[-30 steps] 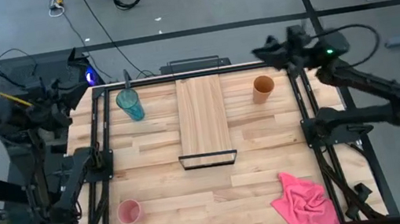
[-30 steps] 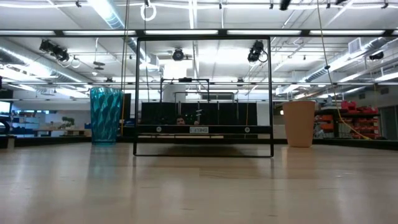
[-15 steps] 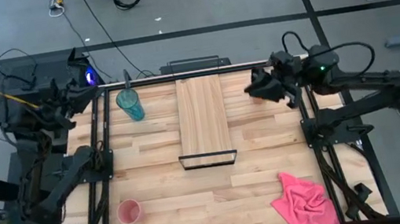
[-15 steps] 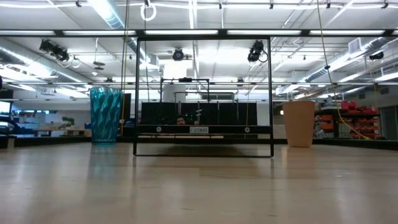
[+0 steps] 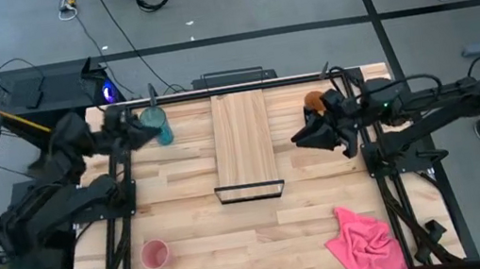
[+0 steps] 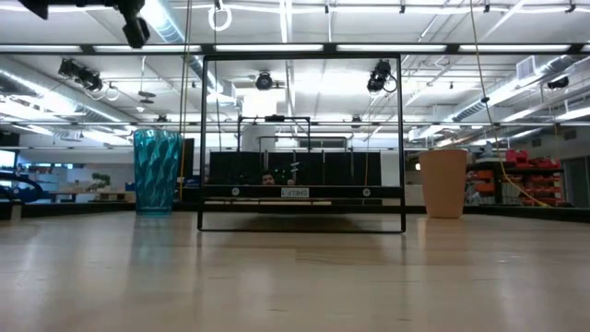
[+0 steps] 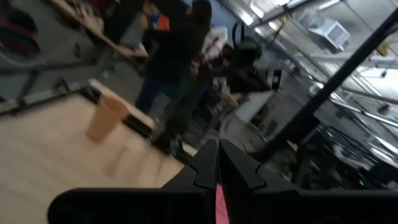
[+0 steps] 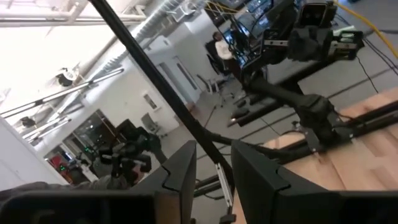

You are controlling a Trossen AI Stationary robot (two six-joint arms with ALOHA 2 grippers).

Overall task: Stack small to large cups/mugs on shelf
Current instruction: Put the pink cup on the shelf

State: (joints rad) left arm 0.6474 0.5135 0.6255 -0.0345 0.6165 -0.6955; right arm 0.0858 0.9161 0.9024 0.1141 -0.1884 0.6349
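Note:
The teal tumbler (image 5: pixel 156 124) stands upright on its base at the table's far left; it also shows in the low view (image 6: pixel 157 171). The orange-brown cup (image 5: pixel 313 101) stands upright at the far right, partly under my right arm. The small pink cup (image 5: pixel 154 254) stands near the near left edge. The light-wood shelf plank (image 5: pixel 243 139) lies mid-table, its black frame (image 5: pixel 250 191) at the near end. My left gripper (image 5: pixel 137 133) is shut and empty, high beside the tumbler. My right gripper (image 5: pixel 300 137) is open and empty, just near-left of the orange-brown cup.
A crumpled pink cloth (image 5: pixel 366 242) lies at the near right corner. Black frame rails (image 5: pixel 121 200) run along the table's left and right sides. A person (image 7: pixel 168 56) stands in the room beyond the table.
My left gripper has swung from beyond the table's far left corner toward the right, up to the teal tumbler. My right gripper has gone from the far right edge toward the near edge and inward, past the orange-brown cup. The cups have stayed in place.

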